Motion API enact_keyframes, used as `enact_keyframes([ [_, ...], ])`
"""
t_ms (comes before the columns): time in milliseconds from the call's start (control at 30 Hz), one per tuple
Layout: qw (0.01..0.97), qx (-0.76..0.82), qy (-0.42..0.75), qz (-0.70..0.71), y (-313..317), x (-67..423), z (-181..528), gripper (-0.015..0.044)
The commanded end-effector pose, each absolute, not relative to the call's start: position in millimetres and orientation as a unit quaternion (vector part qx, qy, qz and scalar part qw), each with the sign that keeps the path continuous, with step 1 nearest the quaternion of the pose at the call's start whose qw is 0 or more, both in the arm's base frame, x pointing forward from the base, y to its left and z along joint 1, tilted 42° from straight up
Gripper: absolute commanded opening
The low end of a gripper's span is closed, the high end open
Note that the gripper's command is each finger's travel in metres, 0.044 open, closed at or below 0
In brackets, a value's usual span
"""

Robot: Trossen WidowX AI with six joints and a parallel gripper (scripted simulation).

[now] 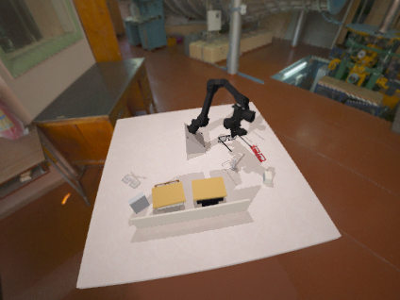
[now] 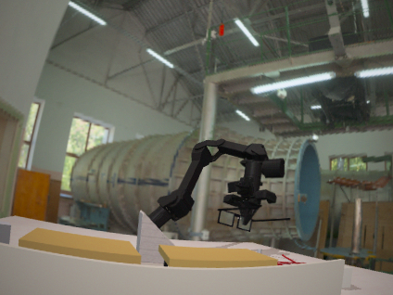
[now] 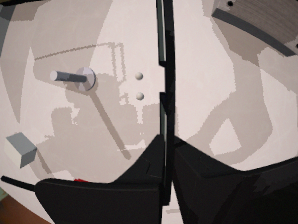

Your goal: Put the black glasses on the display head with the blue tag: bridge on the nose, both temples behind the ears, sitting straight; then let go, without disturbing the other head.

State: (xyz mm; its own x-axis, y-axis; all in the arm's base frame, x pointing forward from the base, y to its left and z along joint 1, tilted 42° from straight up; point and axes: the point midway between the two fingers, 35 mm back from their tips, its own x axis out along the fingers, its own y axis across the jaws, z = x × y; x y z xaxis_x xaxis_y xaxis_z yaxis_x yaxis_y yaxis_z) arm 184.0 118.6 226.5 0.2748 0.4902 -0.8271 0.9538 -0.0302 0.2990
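Note:
My gripper [image 1: 233, 131] [image 2: 244, 213] [image 3: 164, 140] is shut on the black glasses [image 1: 225, 140] [image 2: 233, 218] [image 3: 162, 26] and holds them in the air above the white table, right of the arm's base. In the exterior view the lenses hang below the fingers and one temple sticks out to the right. In the wrist view the frame shows edge-on, running up from the fingertips. Two yellow-topped blocks [image 1: 168, 194] [image 1: 208, 188] [image 2: 79, 245] [image 2: 215, 256] stand at the near side behind a low white curved wall [image 1: 189, 214] [image 2: 139, 278]. I cannot make out a blue tag.
Red glasses [image 1: 258, 153] lie right of the gripper. A pale pair of glasses [image 1: 131, 179] lies at the left. A small peg stand [image 1: 233, 163] [image 3: 73, 78], a grey cube [image 1: 139, 203] [image 3: 21, 149] and a white cube [image 1: 268, 176] stand on the table. A grey wedge [image 1: 194, 141] [image 2: 149, 237] stands by the arm's base.

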Motion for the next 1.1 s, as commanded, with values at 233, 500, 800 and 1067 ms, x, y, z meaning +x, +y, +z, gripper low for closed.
enact_keyframes([
  [233, 0.377, 0.746, 0.429, -0.344, 103, 163, 238, 0.0],
  [500, 0.318, 0.8, 0.347, -0.373, 89, 150, 247, 0.0],
  [800, 0.233, 0.858, 0.254, -0.382, 71, 137, 257, 0.0],
  [1067, 0.231, 0.858, 0.254, -0.381, 71, 137, 258, 0.0],
])
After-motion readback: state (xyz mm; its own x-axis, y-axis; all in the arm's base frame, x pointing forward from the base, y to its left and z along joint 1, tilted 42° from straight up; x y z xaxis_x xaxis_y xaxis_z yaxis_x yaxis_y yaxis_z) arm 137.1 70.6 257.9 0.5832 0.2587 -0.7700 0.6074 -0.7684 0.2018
